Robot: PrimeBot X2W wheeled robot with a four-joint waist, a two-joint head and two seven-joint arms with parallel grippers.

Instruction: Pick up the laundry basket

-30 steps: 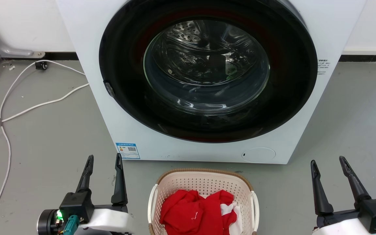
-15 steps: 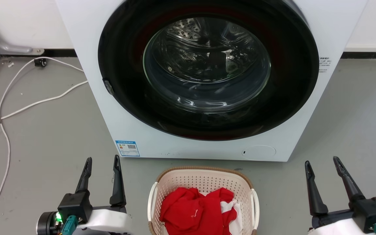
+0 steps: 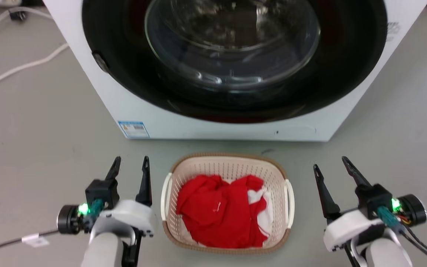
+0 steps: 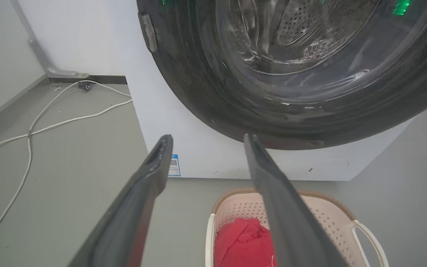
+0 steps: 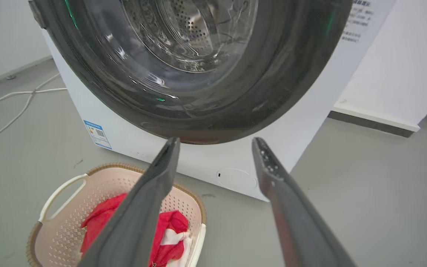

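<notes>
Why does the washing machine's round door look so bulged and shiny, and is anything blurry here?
Head view: the door glass is smeared and streaked with white glare, and the laundry basket is a little blurred too. Left wrist view: the wide lens bulges the door, green glints sit on the glass, and the left gripper looks soft up close. Right wrist view: same bulge, right gripper soft too.

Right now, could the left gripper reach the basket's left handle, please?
Probably yes: the left gripper is open and sits just beside the basket's left handle, with only floor showing between them.
</notes>
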